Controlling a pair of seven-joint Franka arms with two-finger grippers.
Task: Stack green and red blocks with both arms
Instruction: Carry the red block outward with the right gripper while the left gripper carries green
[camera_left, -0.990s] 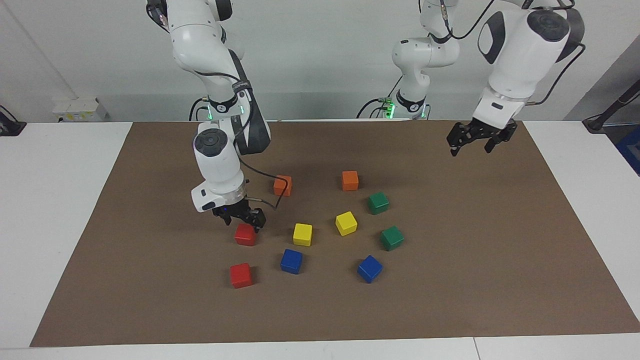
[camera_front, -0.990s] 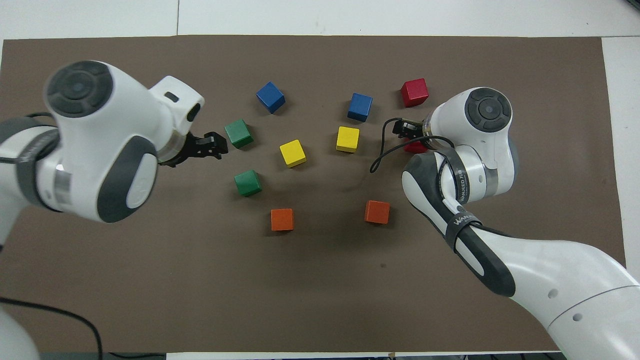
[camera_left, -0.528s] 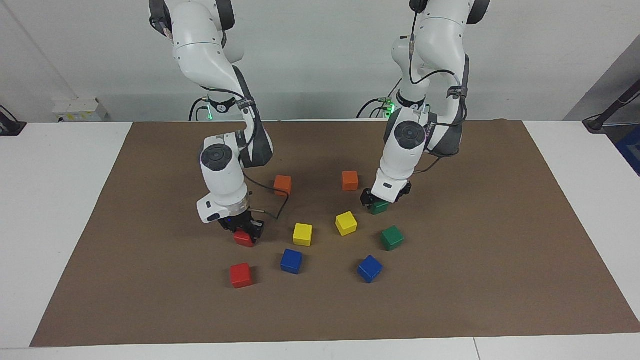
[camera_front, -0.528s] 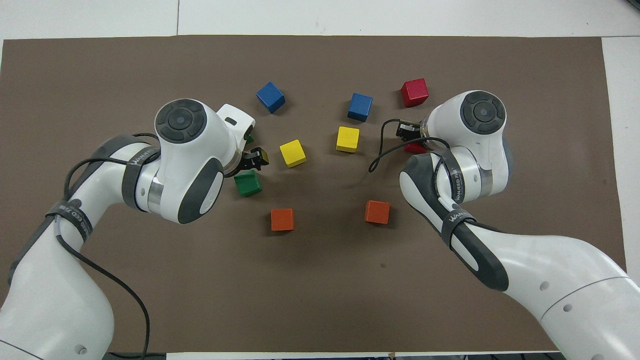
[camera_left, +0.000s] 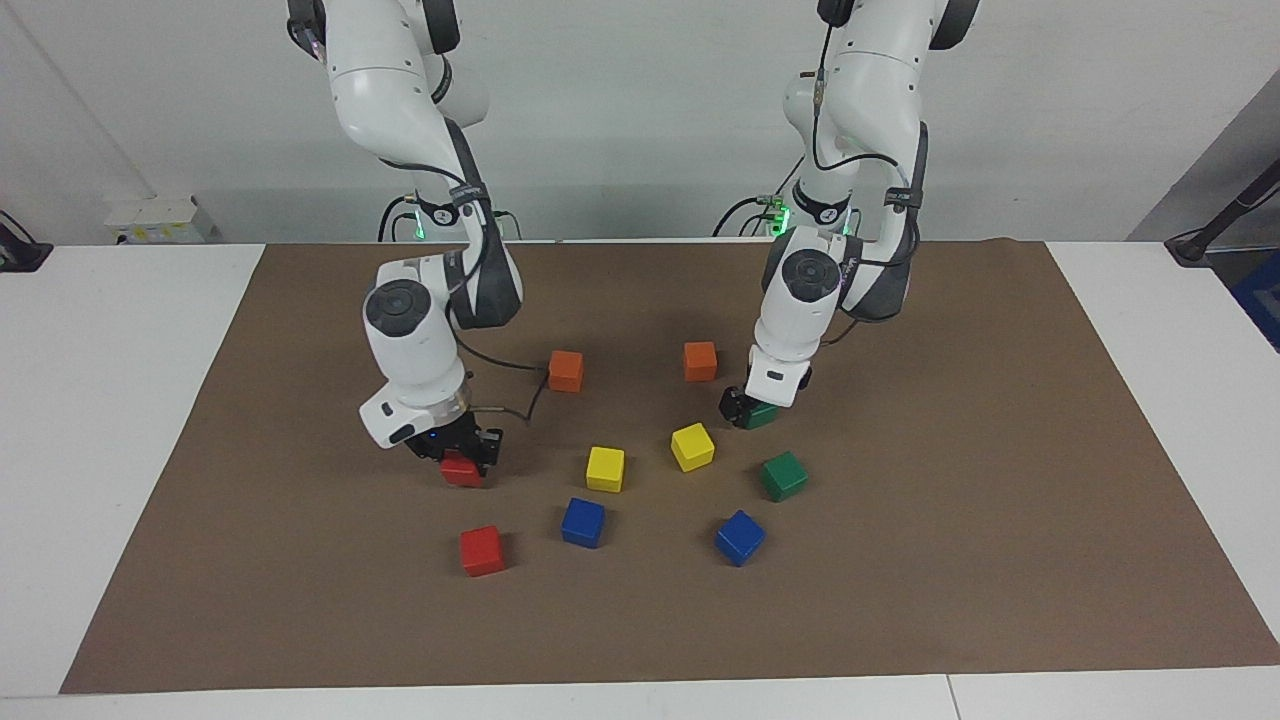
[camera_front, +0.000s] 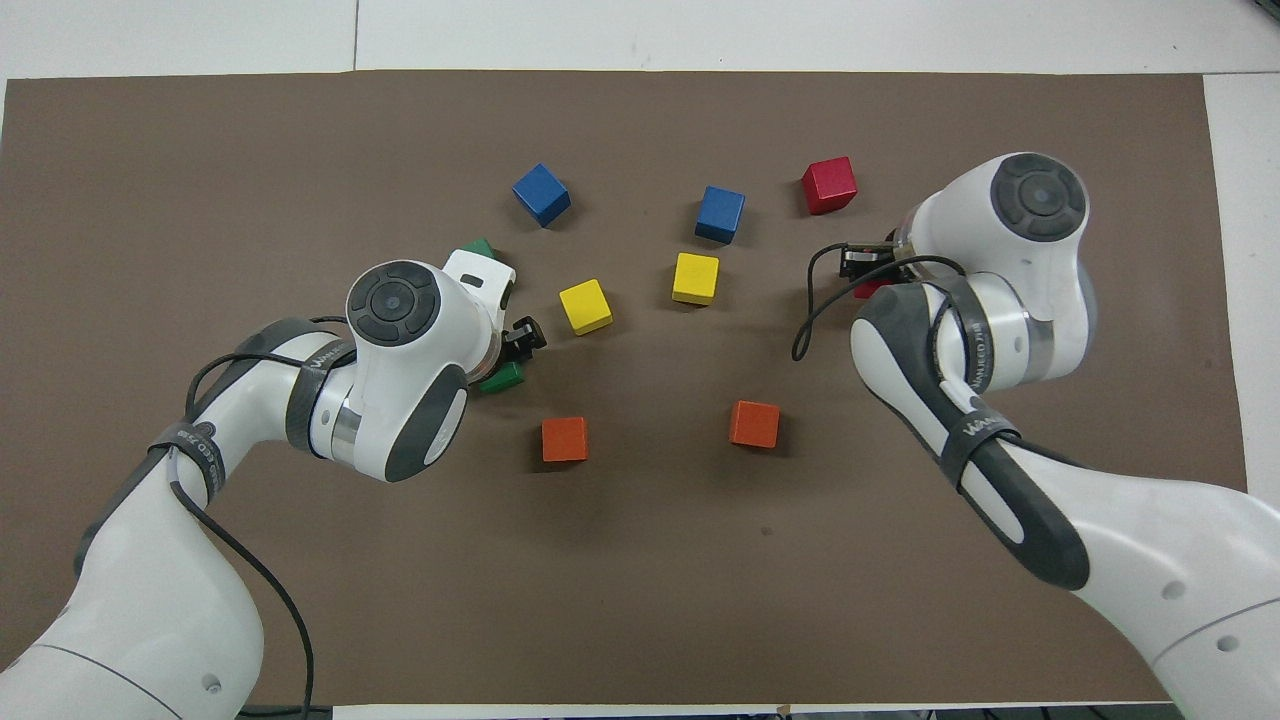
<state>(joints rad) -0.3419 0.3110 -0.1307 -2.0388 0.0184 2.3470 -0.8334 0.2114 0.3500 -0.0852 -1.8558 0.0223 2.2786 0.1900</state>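
Observation:
My right gripper (camera_left: 462, 458) is shut on a red block (camera_left: 463, 471) and holds it low over the mat; in the overhead view only an edge of that block (camera_front: 872, 290) shows under the wrist. The second red block (camera_left: 482, 551) lies on the mat farther from the robots. My left gripper (camera_left: 745, 408) is down at a green block (camera_left: 764, 414), which rests on the mat and is partly covered in the overhead view (camera_front: 504, 379). The second green block (camera_left: 783, 476) lies farther from the robots.
Two orange cubes (camera_left: 566, 371) (camera_left: 700, 361), two yellow cubes (camera_left: 605, 468) (camera_left: 692, 446) and two blue cubes (camera_left: 583, 522) (camera_left: 740, 537) lie on the brown mat (camera_left: 1000, 500) between the red and green blocks. A cable loops from the right wrist.
My left arm swung in from the mat's end and came down on the green block. My right gripper closed on the red block and carried it toward the right arm's end.

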